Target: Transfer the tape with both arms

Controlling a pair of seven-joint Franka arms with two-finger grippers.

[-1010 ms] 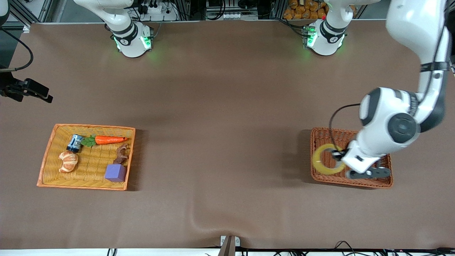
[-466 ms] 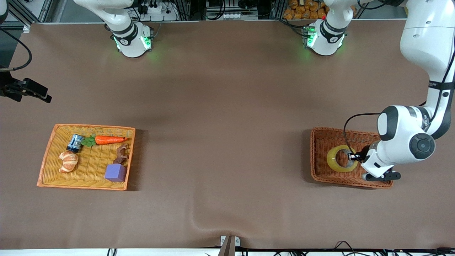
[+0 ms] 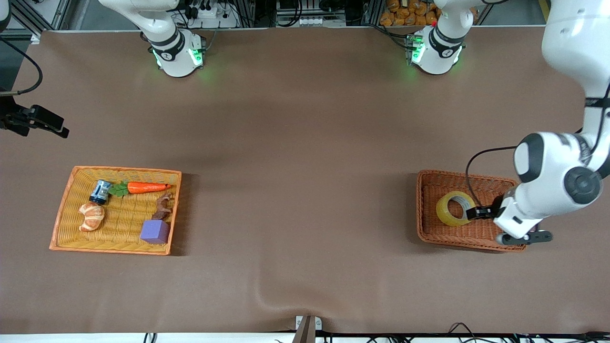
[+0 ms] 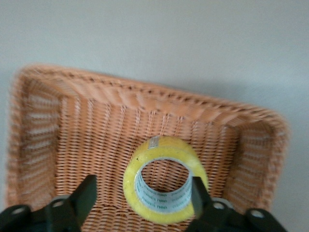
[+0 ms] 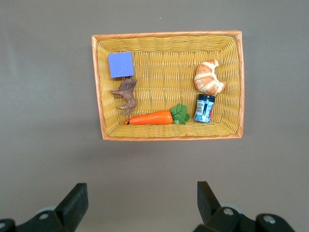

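Observation:
The tape point(image 3: 455, 208), a yellowish roll with a grey-white core, lies flat in the brown wicker basket point(image 3: 420, 205). My left gripper point(image 3: 476, 213) hangs low over that basket, beside the roll. In the left wrist view the tape point(image 4: 166, 146) sits between the spread fingers of the left gripper point(image 4: 143, 186), close to one finger point(image 4: 199, 193) and well apart from the other. The jaws are open, with no grip on the roll. My right gripper point(image 5: 140, 193) waits open and empty, high over bare tablecloth beside the yellow basket point(image 5: 169, 35).
The yellow basket point(image 3: 64, 200) at the right arm's end holds a croissant point(image 3: 91, 216), a carrot point(image 3: 143, 187), a small jar point(image 3: 100, 191), a purple block point(image 3: 154, 231) and a brown toy animal point(image 3: 163, 206). Brown cloth covers the table between the baskets.
The left gripper has opened and let go of the tape. The roll now lies flat, and the left arm has drawn back toward its end of the table.

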